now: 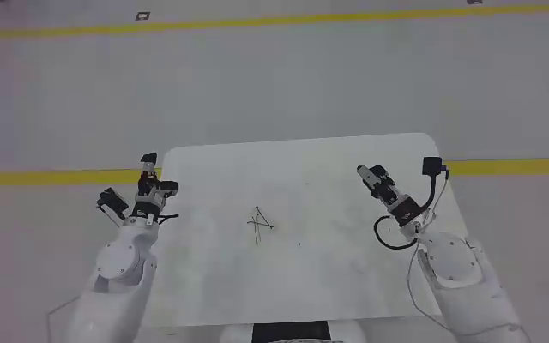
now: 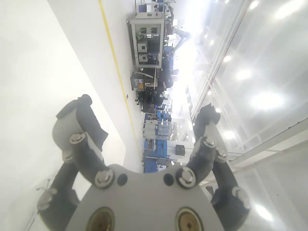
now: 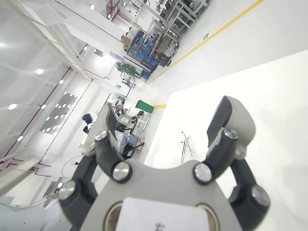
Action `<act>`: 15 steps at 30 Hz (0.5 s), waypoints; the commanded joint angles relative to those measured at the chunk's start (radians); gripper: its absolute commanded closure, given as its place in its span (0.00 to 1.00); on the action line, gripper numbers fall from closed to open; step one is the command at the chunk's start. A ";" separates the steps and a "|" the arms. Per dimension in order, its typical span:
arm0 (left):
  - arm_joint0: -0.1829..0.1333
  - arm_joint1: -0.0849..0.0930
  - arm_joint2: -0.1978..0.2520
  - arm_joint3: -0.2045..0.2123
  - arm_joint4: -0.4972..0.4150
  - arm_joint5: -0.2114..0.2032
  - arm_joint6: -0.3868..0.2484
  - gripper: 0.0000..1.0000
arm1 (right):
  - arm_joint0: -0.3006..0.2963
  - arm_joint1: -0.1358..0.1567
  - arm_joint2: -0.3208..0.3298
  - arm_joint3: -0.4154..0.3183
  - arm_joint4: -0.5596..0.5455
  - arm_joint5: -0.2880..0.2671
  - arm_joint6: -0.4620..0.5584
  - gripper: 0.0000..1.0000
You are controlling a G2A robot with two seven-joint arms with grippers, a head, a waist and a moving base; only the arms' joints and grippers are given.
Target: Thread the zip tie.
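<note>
Black and thread-thin, what seems to be the zip tie [image 1: 260,225] lies crossed at the middle of the table [image 1: 343,266], well apart from the left gripper [image 2: 145,104] and right gripper [image 3: 166,103], both spread wide and empty, so each should probably pinch one end low; the right wrist view separates strands the top view merges.

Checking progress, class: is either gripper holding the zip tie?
No, the zip tie lies on the table, apart from left gripper and right gripper.

Table [image 1: 343,283] smooth matt; zip ties [image 1: 259,225] thin dark plastic; right tool [image 3: 166,104] grey metal w/ shiny screws [image 3: 122,169].
</note>
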 commanded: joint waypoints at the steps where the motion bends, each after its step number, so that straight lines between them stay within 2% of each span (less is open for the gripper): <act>1: 0.000 0.000 0.000 0.000 0.000 0.000 0.000 0.00 | 0.000 0.000 0.000 0.000 0.000 0.000 0.000 0.00; 4: 0.000 0.000 0.000 0.000 0.000 0.000 0.000 0.00 | 0.000 0.000 0.000 0.000 0.000 0.000 0.000 0.00; 5: 0.000 0.000 0.000 0.000 0.000 0.000 0.000 0.00 | 0.019 0.002 -0.007 -0.028 -0.042 -0.017 0.033 0.00; 6: 0.000 0.000 0.000 0.000 0.000 0.000 0.000 0.00 | 0.050 0.006 -0.017 -0.043 -0.102 -0.025 0.082 0.00; 10: 0.000 0.000 0.000 0.000 0.000 0.000 0.000 0.00 | 0.183 0.007 -0.090 -0.010 -0.177 0.006 0.229 0.00; 12: 0.000 0.000 0.000 0.000 0.000 0.000 0.000 0.00 | 0.257 0.009 -0.144 0.009 -0.276 0.046 0.346 0.00; 15: 0.000 0.000 0.000 0.000 0.000 0.000 0.000 0.00 | 0.351 0.001 -0.235 0.026 -0.310 0.092 0.429 0.00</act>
